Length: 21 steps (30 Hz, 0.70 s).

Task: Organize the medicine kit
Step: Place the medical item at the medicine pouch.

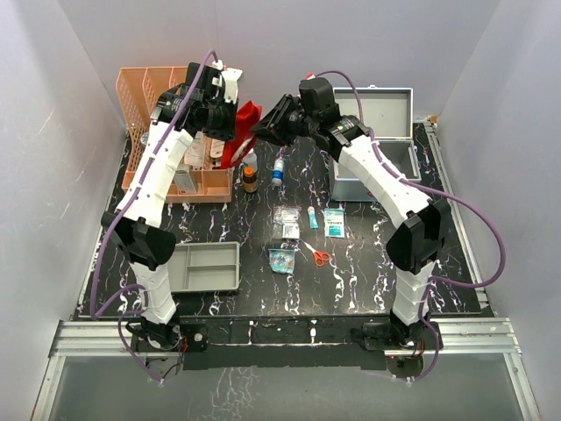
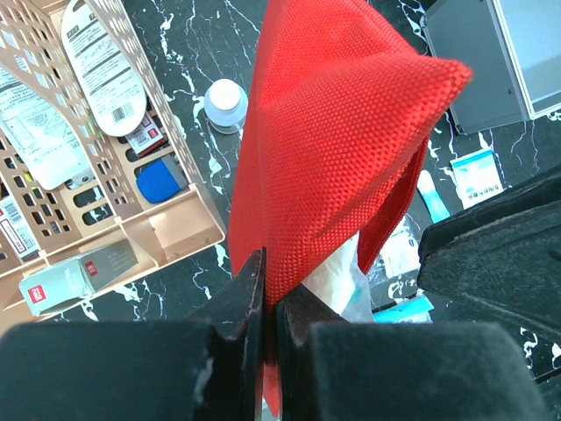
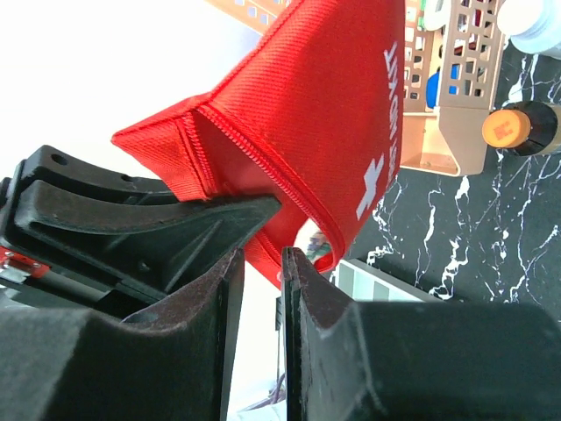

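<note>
While left fingers (image 2: 247,303) clamp the red pouch (image 1: 244,123), white walls (image 1: 53,132) enclose the marbled table (image 1: 368,263).

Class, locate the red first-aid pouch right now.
Top view, rear centre-left: the red first-aid pouch hangs pinched in left gripper, beside the peach basket.

black marbled table (image 1: 368,276) carries a peach basket (image 1: 140,88), grey tray (image 1: 207,267), grey case (image 1: 392,112), scissors (image 1: 317,255), three bottles (image 1: 250,179), sachets (image 1: 334,222).
</note>
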### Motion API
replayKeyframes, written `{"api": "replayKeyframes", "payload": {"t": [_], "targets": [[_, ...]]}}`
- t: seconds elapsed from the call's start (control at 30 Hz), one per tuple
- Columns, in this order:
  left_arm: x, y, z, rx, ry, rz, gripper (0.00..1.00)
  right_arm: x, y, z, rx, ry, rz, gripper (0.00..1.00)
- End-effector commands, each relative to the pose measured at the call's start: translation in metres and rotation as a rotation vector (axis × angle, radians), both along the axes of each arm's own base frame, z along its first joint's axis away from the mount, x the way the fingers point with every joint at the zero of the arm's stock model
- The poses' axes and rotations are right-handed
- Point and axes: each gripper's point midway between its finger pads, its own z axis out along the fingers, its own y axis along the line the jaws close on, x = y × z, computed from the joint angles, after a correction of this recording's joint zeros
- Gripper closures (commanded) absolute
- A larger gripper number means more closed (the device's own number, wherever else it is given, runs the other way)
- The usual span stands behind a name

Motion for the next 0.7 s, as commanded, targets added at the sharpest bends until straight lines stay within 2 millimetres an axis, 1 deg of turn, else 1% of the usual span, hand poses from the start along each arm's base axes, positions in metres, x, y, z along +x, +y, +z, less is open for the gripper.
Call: {"api": "replayKeyframes", "payload": {"t": [0.0, 0.27, 0.4, 0.53, 0.67], "targets": [[0.001, 0.0, 0.004, 0.014, -0.025, 0.004, 1.0, 0.004, 0.001, 0.024, 0.009, -0.047, 0.008, 0.78], [0.018, 0.015, 0.002, 0.108, -0.086, 0.059, 1.0, 0.002, 0.01, 0.006, -0.033, 0.013, 0.034, 0.79], [0.018, 0.017, -0.002, 0.124, -0.081, 0.064, 1.0, 0.002, 0.018, 0.001, -0.035, 0.023, 0.05, 0.79], [0.019, 0.013, -0.003, 0.119, -0.081, 0.06, 1.0, 0.001, 0.025, -0.007, -0.037, 0.037, 0.068, 0.78], [0.018, 0.011, -0.006, 0.125, -0.077, 0.052, 1.0, 0.003, 0.029, -0.003, -0.022, 0.03, 0.074, 0.78]]}}
